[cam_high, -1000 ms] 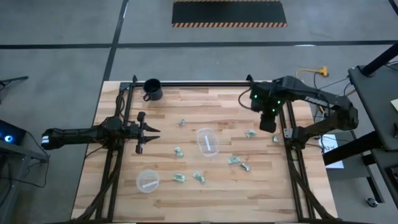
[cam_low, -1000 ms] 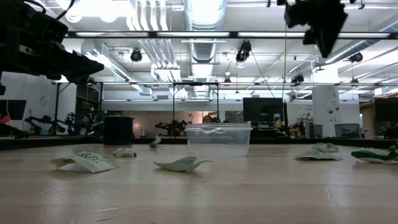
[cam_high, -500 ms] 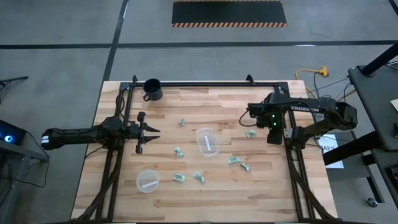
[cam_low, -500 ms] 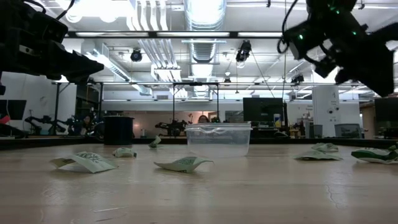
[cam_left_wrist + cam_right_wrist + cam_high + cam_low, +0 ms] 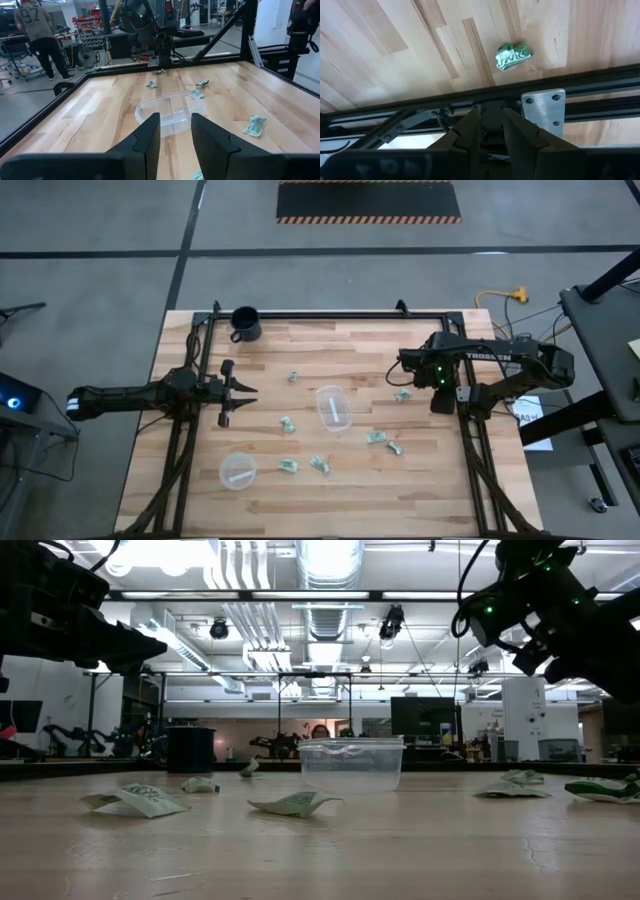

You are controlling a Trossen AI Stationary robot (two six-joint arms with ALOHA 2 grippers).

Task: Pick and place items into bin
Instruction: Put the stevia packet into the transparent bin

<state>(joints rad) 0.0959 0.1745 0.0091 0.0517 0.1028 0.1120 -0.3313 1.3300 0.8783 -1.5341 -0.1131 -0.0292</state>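
Wooden tabletop (image 5: 330,480): we hover our right gripper (image 5: 491,131), fingers slightly apart, at right; left gripper (image 5: 175,131), parted, waits at left.

Low view: left arm (image 5: 70,615) cut off by left and top edges, right arm (image 5: 545,605) cut off at upper right, the left gripper's fingertips visible there. High view: the items (image 5: 290,423) too small to read any print, and the right gripper (image 5: 437,395) sits against the dark frame rail, jaws indistinguishable. Left wrist view: person (image 5: 37,35) at upper left cropped by the top edge.
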